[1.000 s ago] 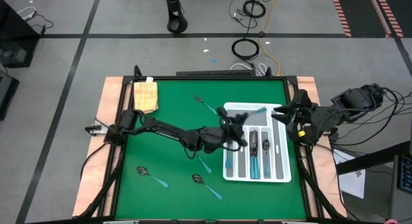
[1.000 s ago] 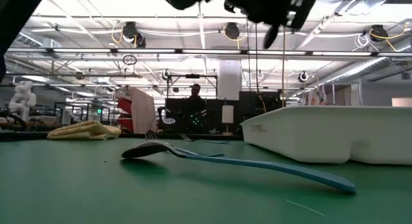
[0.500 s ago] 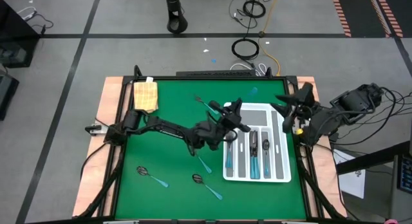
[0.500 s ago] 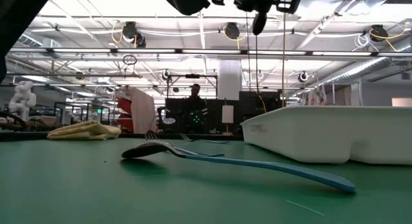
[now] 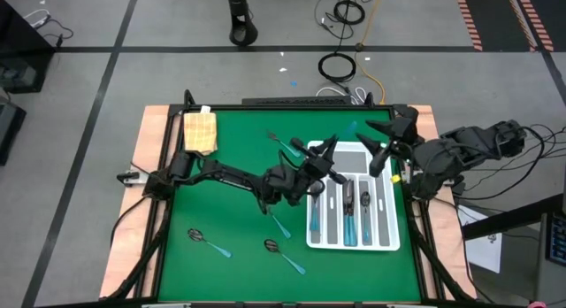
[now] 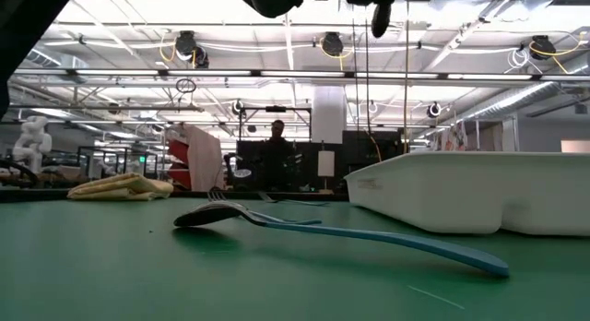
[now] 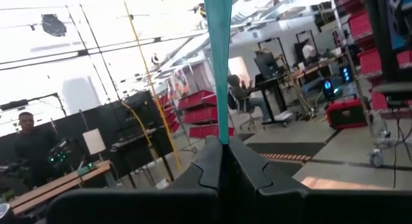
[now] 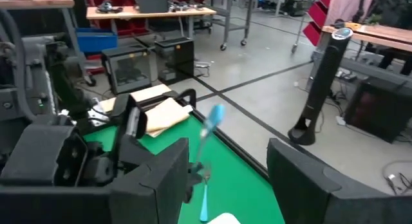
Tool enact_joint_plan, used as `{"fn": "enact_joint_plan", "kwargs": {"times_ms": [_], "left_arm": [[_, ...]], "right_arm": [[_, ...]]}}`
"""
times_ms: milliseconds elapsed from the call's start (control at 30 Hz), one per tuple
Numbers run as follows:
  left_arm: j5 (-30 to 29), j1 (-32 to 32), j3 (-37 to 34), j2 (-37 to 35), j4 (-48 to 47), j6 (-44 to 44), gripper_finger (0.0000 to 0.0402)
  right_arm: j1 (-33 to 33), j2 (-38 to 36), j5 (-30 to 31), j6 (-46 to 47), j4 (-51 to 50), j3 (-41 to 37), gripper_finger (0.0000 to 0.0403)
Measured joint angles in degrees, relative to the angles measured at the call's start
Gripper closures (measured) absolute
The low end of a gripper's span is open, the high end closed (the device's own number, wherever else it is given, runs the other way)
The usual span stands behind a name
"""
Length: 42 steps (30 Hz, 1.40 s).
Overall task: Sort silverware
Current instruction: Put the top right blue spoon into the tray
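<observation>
The left gripper [image 5: 320, 159] hovers over the white tray's [image 5: 386, 242] 10 o'clock corner, jaws clamped on a teal-handled utensil [image 7: 218, 63] that stands upright from its fingers [image 7: 207, 161]. The right gripper [image 5: 382, 142] sits at the tray's 1 o'clock corner, jaws wide apart and empty. Several pieces lie in the tray's compartments [image 5: 348, 219]. On the green mat [image 5: 230, 219], a fork [image 5: 284, 146] lies at the tray's 10 o'clock and two spoons [image 5: 209, 242] at its 8 o'clock. A yellow cloth [image 5: 200, 131] sits at the mat's 10 o'clock corner.
</observation>
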Motion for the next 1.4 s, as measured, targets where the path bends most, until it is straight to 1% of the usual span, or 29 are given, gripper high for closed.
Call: {"fn": "enact_joint_plan", "kwargs": {"times_ms": [200,333,400,433,567,600,767,967,1067,1200,1233,1300,1400], "left_arm": [[0.7,0.3,1.1,0.0,-0.2,0.0,0.0387],[1.4,0.3,1.1,0.0,-0.3,0.0,0.0387],[1.4,0.3,1.1,0.0,-0.3,0.0,0.0387],[1.4,0.3,1.1,0.0,-0.3,0.0,0.0387],[1.4,0.3,1.1,0.0,-0.3,0.1,0.0387],[1.3,0.3,1.1,0.0,-0.3,0.0,0.0387],[1.4,0.7,1.1,0.0,-0.9,-0.1,0.0385],[2.3,0.3,1.1,-0.5,-6.6,-0.2,0.0366],[3.1,-0.7,1.2,-1.4,-11.4,-4.1,0.0353],[6.8,-1.4,1.2,-1.9,-17.6,-10.5,0.0336],[7.0,-1.5,1.2,-1.9,-19.1,-11.7,0.0331],[8.1,-1.6,1.2,-2.5,-23.8,-13.2,0.0322],[8.9,-2.6,1.2,-5.8,-34.8,-21.2,0.0313]], "right_arm": [[-3.0,2.3,-3.3,-5.1,6.4,0.0,0.0206],[-4.8,3.1,-4.1,-4.3,6.9,0.0,0.0214],[-5.6,3.5,-4.2,-3.6,6.7,0.0,0.0240],[-5.7,3.6,-4.3,-3.5,6.5,0.0,0.0260],[-6.0,4.4,-4.5,-3.5,6.1,0.0,0.0373],[-5.9,4.7,-4.6,-3.4,6.2,0.0,0.0386],[-6.0,5.1,-4.6,-3.2,5.9,0.1,0.0399],[-5.9,5.2,-4.6,-3.7,3.0,0.1,0.0401],[-6.3,5.2,-2.9,-4.6,2.0,0.0,0.0402],[-7.6,4.9,-3.1,-5.8,2.0,0.0,0.0403],[-7.8,4.8,-3.6,-6.4,1.0,0.0,0.0403],[-7.8,4.6,-4.7,-6.3,-4.1,0.0,0.0403],[-7.8,4.5,-8.0,-2.0,-15.8,0.0,0.0403]]}}
